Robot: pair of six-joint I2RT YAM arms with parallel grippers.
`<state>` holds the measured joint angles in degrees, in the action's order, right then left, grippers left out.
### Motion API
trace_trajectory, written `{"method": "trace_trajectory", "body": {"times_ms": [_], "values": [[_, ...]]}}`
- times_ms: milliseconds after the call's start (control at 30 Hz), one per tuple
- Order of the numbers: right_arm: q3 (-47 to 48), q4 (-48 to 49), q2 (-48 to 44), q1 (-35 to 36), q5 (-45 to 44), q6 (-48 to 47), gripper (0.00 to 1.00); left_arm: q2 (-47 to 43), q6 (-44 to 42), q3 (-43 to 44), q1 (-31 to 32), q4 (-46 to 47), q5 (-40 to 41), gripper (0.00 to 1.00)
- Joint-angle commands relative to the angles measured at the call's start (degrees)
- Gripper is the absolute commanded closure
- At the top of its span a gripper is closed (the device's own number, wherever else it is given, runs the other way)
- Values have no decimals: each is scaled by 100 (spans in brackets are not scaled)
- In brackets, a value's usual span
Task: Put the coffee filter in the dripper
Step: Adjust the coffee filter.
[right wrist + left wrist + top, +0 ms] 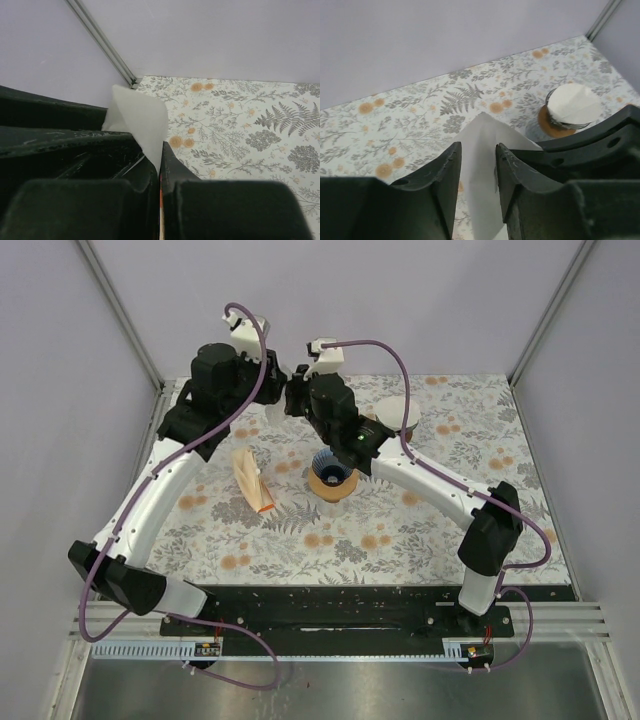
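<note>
A white paper coffee filter (140, 120) is pinched between the closed fingers of my right gripper (160, 150) and held up above the back of the table. The same filter (482, 170) passes through the gap between the fingers of my left gripper (477, 147), whose jaws stand apart around it. In the top view both grippers meet at the back centre, the left (277, 390) and the right (294, 396). The dripper (332, 475), blue and ribbed on a brown ring, stands on the table in front of them, partly under the right arm.
A tan folded paper bundle (252, 480) lies left of the dripper. A round glass vessel with white contents on an orange base (570, 107) stands at the back right (405, 412). The floral table (400, 530) is walled by grey panels at the back and sides.
</note>
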<state>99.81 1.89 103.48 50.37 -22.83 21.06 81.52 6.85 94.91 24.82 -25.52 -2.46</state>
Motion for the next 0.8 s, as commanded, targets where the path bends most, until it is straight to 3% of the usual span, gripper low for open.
{"method": "trace_trajectory", "body": {"times_ms": [0, 300, 567, 767], "values": [[100, 329, -100, 34, -204, -207, 100, -364, -570, -411, 216, 336, 693, 62], [109, 347, -74, 34, -283, -357, 100, -470, -1195, -843, 541, 407, 1370, 50], [100, 321, -65, 34, -293, -445, 100, -576, -1467, -589, 577, 329, 1599, 40], [126, 207, -47, 34, -125, -436, 100, -496, -1372, -299, 507, 135, 1732, 43]]}}
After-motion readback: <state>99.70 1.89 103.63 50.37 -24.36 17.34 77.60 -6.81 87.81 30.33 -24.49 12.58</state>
